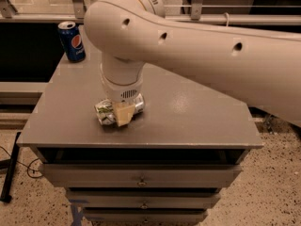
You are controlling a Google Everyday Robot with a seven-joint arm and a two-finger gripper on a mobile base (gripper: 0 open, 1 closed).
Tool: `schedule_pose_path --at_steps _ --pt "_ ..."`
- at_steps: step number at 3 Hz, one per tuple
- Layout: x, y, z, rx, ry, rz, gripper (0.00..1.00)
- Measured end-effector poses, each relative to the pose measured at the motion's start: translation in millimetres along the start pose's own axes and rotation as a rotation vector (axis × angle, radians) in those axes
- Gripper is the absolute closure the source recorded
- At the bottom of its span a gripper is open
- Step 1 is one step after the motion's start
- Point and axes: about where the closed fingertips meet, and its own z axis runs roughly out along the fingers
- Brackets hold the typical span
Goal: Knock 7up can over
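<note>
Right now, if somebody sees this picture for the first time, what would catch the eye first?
The big pale robot arm dominates, stretching in from the right across the upper half and bending down to the grey cabinet top. Its gripper is low near the front-left of that top, right against the 7up can, which appears to lie on its side. A blue Pepsi can stands upright at the back-left corner.

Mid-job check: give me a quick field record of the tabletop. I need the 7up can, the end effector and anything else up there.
7up can: appears to lie on its side, front-left part of the table
end effector: lowered onto the 7up can, touching its front
Pepsi can: upright, back-left corner, well apart from both
task state: 7up can looks knocked over
</note>
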Motion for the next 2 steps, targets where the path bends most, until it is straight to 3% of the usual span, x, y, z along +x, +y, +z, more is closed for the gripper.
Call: schedule_pose_path --at_steps 1,2 --pt "4.4 -3.4 5.2 -0.011 0.042 -0.024 0.12" --pt "4.0 -4.6 0.9 -0.011 0.042 -0.024 0.0"
